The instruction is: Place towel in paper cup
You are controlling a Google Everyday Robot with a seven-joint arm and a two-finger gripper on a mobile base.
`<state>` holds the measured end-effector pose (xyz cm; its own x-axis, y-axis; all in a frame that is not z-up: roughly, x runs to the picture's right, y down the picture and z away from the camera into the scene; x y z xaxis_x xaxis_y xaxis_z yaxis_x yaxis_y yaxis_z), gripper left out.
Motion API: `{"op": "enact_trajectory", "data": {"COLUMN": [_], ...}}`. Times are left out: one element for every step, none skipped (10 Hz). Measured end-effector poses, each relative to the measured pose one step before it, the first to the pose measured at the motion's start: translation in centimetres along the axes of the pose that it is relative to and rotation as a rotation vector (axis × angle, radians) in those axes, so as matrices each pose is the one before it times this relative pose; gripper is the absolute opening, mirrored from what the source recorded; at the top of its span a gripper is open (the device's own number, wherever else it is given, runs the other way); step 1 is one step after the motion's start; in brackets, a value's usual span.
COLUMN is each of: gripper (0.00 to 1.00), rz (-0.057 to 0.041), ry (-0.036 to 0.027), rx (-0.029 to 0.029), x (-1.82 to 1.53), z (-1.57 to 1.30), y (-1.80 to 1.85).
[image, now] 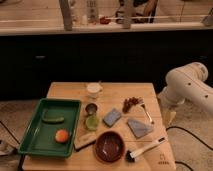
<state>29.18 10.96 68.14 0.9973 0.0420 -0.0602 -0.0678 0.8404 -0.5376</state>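
The towel, a flat grey-blue folded cloth, lies on the right half of the wooden table. The paper cup, small and white, stands upright near the table's far edge, left of centre. My white arm reaches in from the right. Its gripper hangs just off the table's right edge, to the right of the towel and slightly farther back. It is open and holds nothing.
A green tray on the left holds a cucumber and an orange. A dark metal cup, green cup, blue-grey pad, brown bowl, brush, grapes and fork crowd the middle.
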Motion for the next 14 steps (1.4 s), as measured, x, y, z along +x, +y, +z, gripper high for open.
{"op": "enact_trajectory", "data": {"gripper": [0.8,0.8,0.8,0.8,0.8,0.8,0.8,0.8,0.8,0.8,0.8,0.8,0.8,0.8], "rz": [-0.00005,0.00005,-0.00008,0.00005,-0.00001,-0.00019,-0.01895,-0.02181,-0.01909,-0.01701,-0.00327,-0.00361,-0.00727,-0.00965], "ry": [-0.00001,0.00003,-0.00006,0.00008,-0.00001,0.00004,0.00946,0.00671,0.00535,0.00338,0.00187,0.00091,-0.00183,-0.00415], "rx": [0.0001,-0.00013,0.00015,-0.0001,-0.00002,-0.00003,-0.00636,-0.00477,-0.00338,-0.00309,-0.00283,-0.00166,-0.0039,-0.00445], "x": [-0.003,0.004,-0.006,0.005,0.0,-0.006,-0.216,-0.442,-0.44,-0.5,-0.042,-0.091,-0.187,-0.264], "z": [-0.005,0.007,-0.007,0.005,0.001,0.002,0.662,0.811,0.693,0.684,0.151,0.026,0.387,0.863], "y": [-0.003,0.005,-0.005,0.004,0.0,0.002,0.493,0.353,0.233,0.249,0.144,0.112,0.155,0.251]}}
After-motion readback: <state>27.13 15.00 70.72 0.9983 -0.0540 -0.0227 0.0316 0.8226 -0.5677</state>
